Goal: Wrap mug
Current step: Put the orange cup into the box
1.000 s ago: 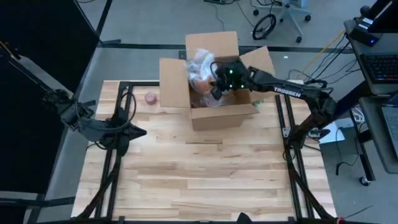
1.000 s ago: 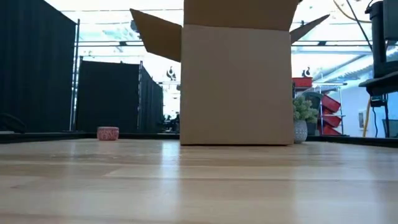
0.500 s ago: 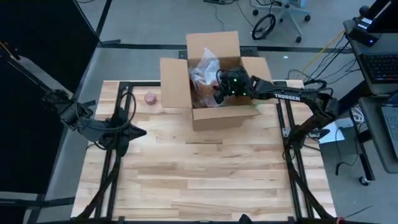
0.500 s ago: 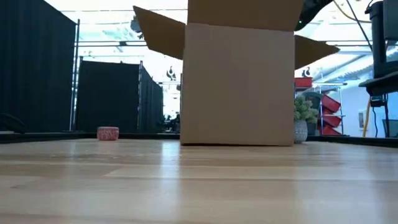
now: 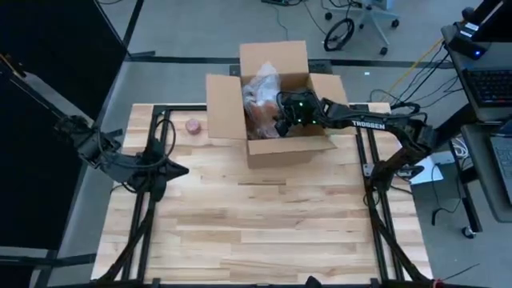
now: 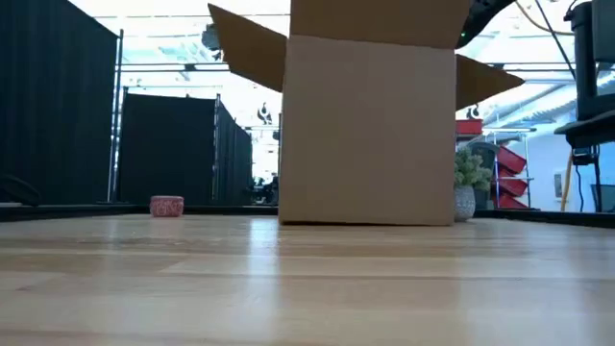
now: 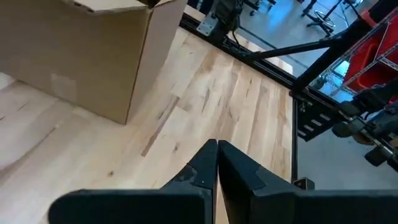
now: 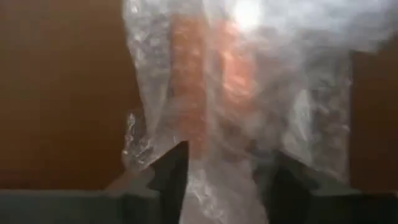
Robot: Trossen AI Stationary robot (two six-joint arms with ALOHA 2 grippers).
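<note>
I am noting a small pink roll (image 5: 193, 126) lying on the wooden table (image 5: 256, 224) in the upper left; a potted plant (image 6: 468, 183) is standing at the low view's right.

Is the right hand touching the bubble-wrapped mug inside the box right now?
Touching. The right wrist view shows the right hand with fingers spread and the bubble-wrapped mug filling the space between them, wrap against the fingertips.
</note>
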